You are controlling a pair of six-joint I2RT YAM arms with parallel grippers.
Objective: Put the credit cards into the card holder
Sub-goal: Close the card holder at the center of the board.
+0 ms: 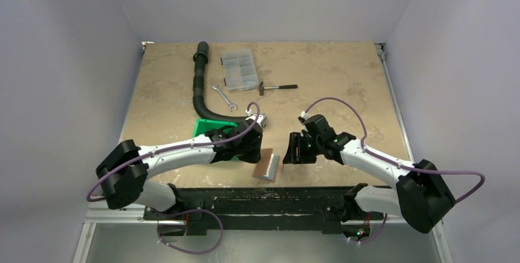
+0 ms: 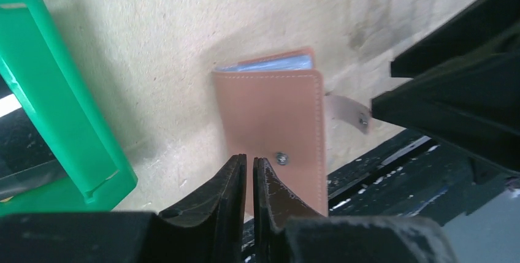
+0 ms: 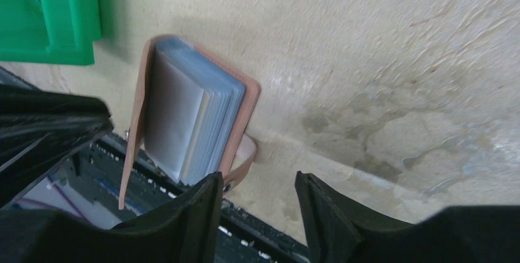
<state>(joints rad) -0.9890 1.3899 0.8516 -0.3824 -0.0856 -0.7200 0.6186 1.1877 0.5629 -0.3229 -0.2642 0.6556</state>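
The small, flat reddish-brown leather card holder (image 1: 268, 163) sits at the very near edge of the mottled beige bench (image 1: 343, 73), between the two arms, with its lower end just short of the black metal frame rail (image 1: 263, 197). Its front cover stands lifted off the grey-blue plastic pockets (image 3: 184, 122), so the pockets face the right arm, ready for loading, I judge. The left arm's fingers (image 2: 228, 189) are almost together, a mere slit between them, with their tips at the cover's lower edge beside the snap stud (image 2: 281, 158); whether they nip the leather I cannot tell. The right arm's fingers (image 3: 196, 214) stand apart and empty, just beside the loose clasp strap (image 3: 242, 156). No credit card shows anywhere. A green plastic bin (image 1: 205, 129) lies just left of the holder. A black ribbed hose (image 1: 199, 85), clear compartment box (image 1: 239, 70), steel wrench (image 1: 224, 96) and hammer (image 1: 279, 87) lie farther back. Plain pale walls (image 1: 73, 60) enclose the bench on three sides.
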